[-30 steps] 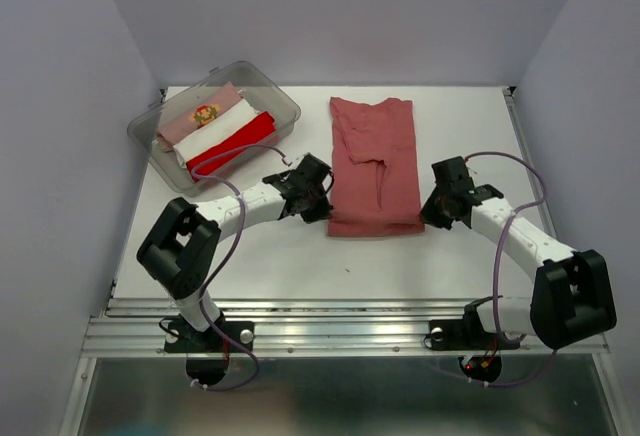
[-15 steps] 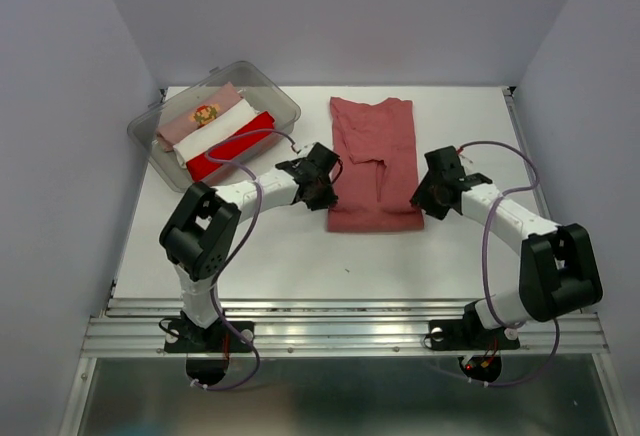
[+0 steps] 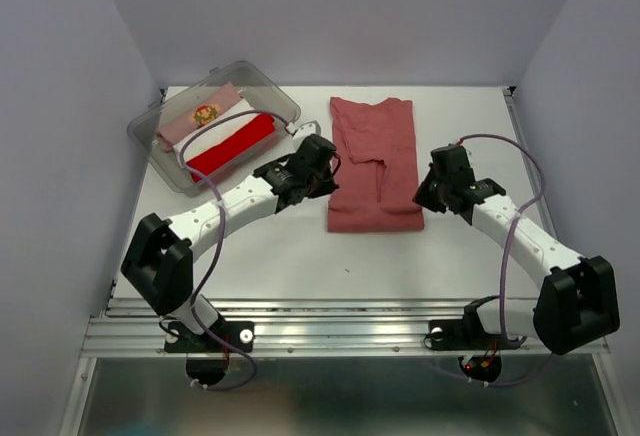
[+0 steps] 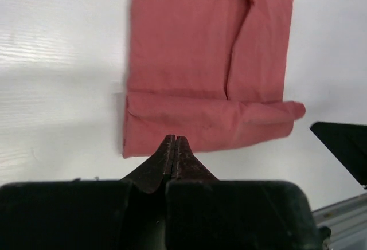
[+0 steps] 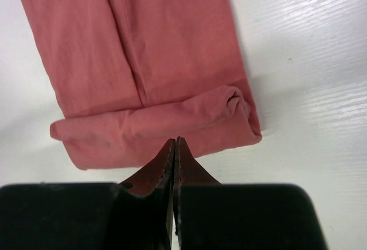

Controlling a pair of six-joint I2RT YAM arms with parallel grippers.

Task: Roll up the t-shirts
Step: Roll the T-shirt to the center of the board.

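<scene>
At the middle of the white table [image 3: 260,256], toward its far side, the brick-red t-shirt [image 3: 373,161] lies flat. It is folded lengthwise into a narrow strip, neck end away from the arms. Its near end is turned up into a short roll [image 5: 155,125] lying across the strip's width. The rest of the strip is unrolled and flat. One end of the roll shows a loose spiral opening in the right wrist view.

The left gripper [image 3: 324,178] sits at the shirt's left edge, by the rolled end, raised above the table. In the left wrist view its jaws are pressed together with no gap, tips lined up with the near edge of the roll. No cloth shows between them, and contact with the cloth is unclear.

The right gripper [image 3: 424,196] sits at the shirt's right edge, same end, opposite the left one. Its jaws are likewise closed tight, tips at the near side of the roll, roughly mid-width. Cannot tell if they touch it.

At the far left of the table, a clear plastic bin [image 3: 150,136] sits skewed to the table edge. It holds three bundles side by side: a pale pink tee [image 3: 200,114] with a yellow-red print, a white tee [image 3: 213,130] and a bright red tee [image 3: 235,143]. The bin is well apart from the brick-red t-shirt.
</scene>
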